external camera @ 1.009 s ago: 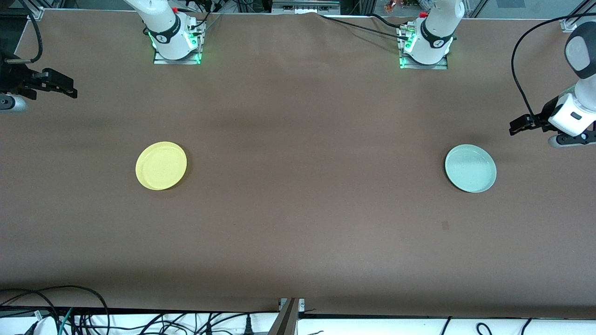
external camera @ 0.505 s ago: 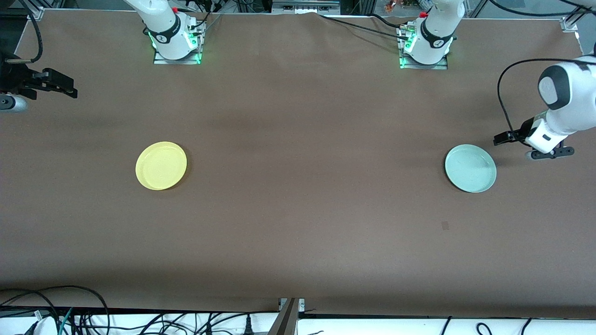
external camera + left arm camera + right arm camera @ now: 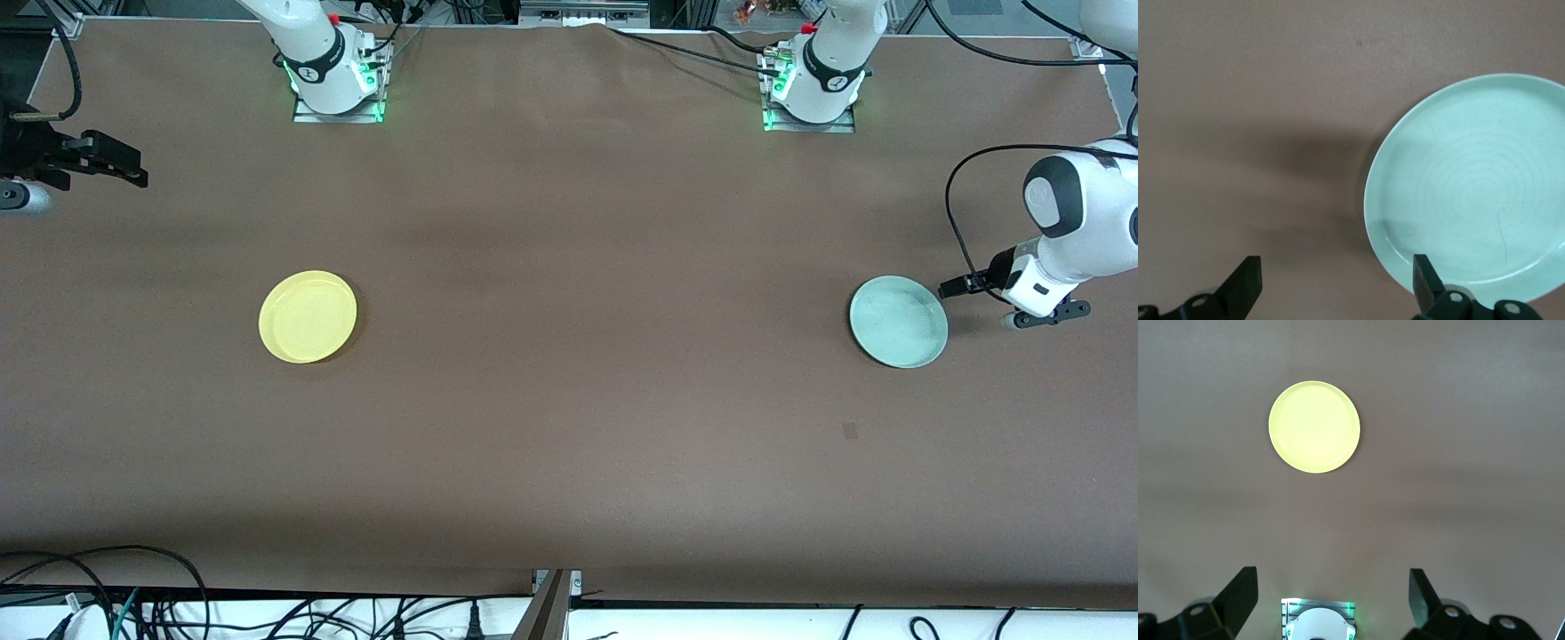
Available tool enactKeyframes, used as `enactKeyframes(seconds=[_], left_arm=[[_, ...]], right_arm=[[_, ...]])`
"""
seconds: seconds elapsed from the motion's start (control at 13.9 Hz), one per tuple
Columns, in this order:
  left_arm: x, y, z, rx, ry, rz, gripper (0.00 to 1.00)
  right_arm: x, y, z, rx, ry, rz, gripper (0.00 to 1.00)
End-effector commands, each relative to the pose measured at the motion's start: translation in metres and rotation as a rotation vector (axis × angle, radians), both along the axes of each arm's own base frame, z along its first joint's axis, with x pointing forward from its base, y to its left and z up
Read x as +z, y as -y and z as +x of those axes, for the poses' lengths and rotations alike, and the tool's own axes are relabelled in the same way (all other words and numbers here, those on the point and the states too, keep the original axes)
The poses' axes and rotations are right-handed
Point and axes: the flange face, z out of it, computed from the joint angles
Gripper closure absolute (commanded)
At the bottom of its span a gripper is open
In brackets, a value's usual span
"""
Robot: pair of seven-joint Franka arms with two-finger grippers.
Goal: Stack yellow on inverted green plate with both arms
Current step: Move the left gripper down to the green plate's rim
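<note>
Item: counter (image 3: 569,400), brown, plain, carrying two plates well apart. Item: left arm (image 3: 1080,213), reaching in from the left arm's end of the counter; its left gripper (image 3: 953,287) sits low just beside the rim of the green plate, fingers (image 3: 1245,290) spread wide and empty, one tip level with the plate's edge in the left wrist view. Item: right arm, waiting at the right arm's end; its right gripper (image 3: 111,164) hangs above bare counter, fingers (image 3: 1238,593) likewise spread and holding nothing. Item: green plate (image 3: 898,321), toward the left arm's end, resting rim-up, hollow side showing, not yet inverted. Item: yellow (image 3: 308,316), same size, rim-up, toward the right arm's end, well apart from the right gripper and nearer the front camera than it. Governing relation: the green plate lies directly ahead of the left gripper's fingertips, rim facing them; being round, it offers no long axis, so any rim point serves. Judgement: the left arm is placed to take the rim for flipping; the right arm has the yellow on its own side.
</note>
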Motion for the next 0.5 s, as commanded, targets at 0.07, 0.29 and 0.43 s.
enactKeyframes(seconds=[0.07,0.29,0.43], left_arm=[[-0.0285,-0.0007,0.0082,0.004,0.023,-0.01,0.11],[-0.0283,0.0003,0.008,0.002,0.022,-0.01,0.24],[-0.0269,-0.0006,0.0077,-0.007,0.022,-0.011,0.31]], right_arm=[[0.0036,-0.0018,-0.0011,0.004,-0.004,0.016,0.0],[0.0036,-0.001,-0.0012,0.004,-0.004,0.017,0.0],[0.0036,-0.0018,-0.0011,0.005,-0.004,0.017,0.0]])
